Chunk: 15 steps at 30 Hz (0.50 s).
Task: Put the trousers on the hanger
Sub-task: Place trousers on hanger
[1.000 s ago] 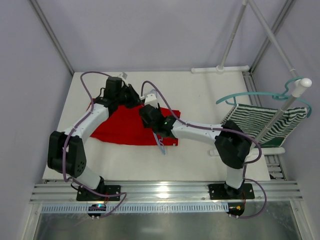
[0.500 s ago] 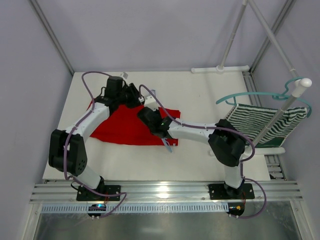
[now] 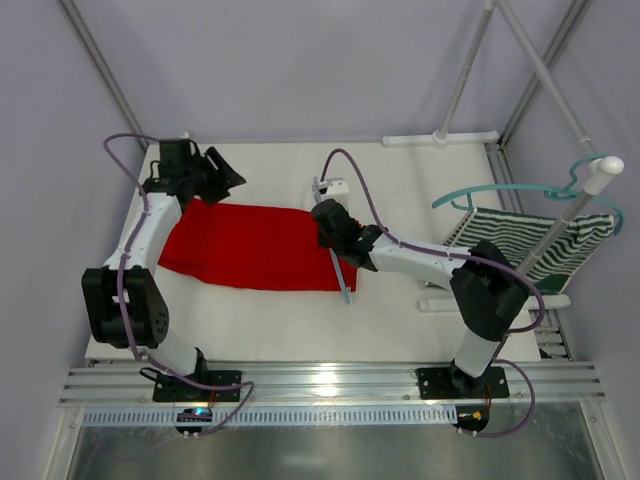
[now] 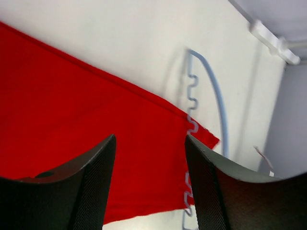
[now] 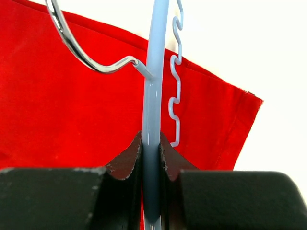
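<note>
Your right end effector (image 5: 151, 151) is clamped on the thin pale blue plastic hanger (image 5: 157, 57), which lies across the end of the bright red cloth trousers (image 3: 250, 245). Your left end effector (image 4: 149, 143) is above them, jaws apart.

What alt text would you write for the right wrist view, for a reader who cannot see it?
The right gripper is shut on the pale blue hanger, which runs up the middle of the picture. Its metal hook curves to the upper left and its wavy bar lies to the right, over red trousers on a white table.
</note>
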### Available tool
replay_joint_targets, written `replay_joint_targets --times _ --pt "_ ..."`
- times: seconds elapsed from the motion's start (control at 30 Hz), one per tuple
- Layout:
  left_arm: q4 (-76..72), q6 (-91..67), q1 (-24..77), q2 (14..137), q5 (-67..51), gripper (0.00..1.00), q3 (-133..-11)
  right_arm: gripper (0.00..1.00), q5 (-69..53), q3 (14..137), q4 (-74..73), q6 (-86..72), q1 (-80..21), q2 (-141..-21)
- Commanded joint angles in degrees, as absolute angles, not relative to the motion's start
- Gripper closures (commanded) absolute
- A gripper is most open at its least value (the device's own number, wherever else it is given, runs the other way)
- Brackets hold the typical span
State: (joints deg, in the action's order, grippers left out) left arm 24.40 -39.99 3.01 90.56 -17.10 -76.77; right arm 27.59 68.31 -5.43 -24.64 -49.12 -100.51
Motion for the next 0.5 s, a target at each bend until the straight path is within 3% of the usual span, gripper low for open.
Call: replay_joint_targets --times 0.0,0.13,0.27,0.47 --pt "30.0 -35.2 -5.2 90.9 -14.7 0.4 -78.7 0.96 20.6 67.2 -0.9 -25.3 -47.9 -95.5" --pt "33.6 -31.4 -14.7 94.8 -10.4 0.41 -78.4 0.96 11.2 69.2 3.5 -29.2 -48.0 -94.5" --pt "32.5 -33.0 -21.5 97.8 -7.5 0.44 -76.1 0.96 9.4 71.2 10.6 -35.3 -48.2 -96.9" --pt "30.5 -34.8 -29.2 101.6 -3.0 0.37 -68.8 0.96 9.7 67.2 24.3 -46.4 -48.6 -103.6"
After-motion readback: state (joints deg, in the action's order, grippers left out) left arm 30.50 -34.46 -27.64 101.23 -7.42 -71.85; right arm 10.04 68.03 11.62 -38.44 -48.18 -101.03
